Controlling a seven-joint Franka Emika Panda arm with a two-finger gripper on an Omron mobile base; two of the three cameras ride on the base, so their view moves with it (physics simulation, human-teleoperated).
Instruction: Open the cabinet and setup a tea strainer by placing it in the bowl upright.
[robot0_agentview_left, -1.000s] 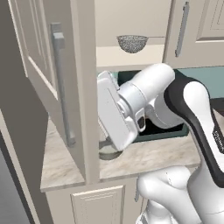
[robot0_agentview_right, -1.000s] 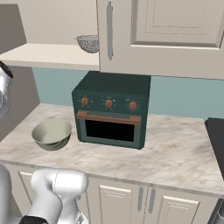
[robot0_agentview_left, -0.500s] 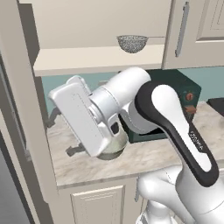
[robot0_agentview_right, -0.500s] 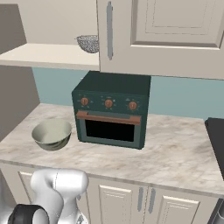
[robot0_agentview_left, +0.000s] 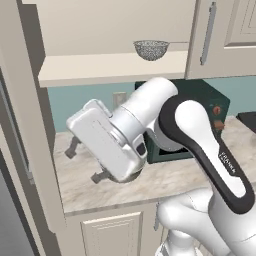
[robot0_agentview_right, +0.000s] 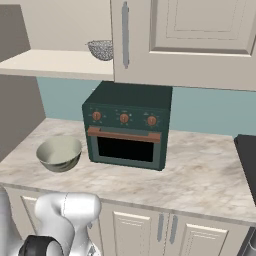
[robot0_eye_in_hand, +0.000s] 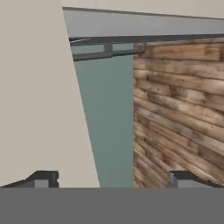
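Left base view: gripper (robot0_agentview_left: 85, 161) hangs low over the counter (robot0_agentview_left: 80, 185), fingers spread apart, gripping nothing.
Cabinet: open (robot0_agentview_left: 115, 30); its door (robot0_agentview_left: 22, 125) stands swung out at far left.
Strainer: on the cabinet shelf (robot0_agentview_left: 151, 49), upright, well above the arm.
Bowl: on the counter (robot0_agentview_right: 59, 153), just left of the green oven (robot0_agentview_right: 127, 127), apart from it.
Hand view: beige panel (robot0_eye_in_hand: 39, 96) close on the left, a teal wall and wood planks beyond.
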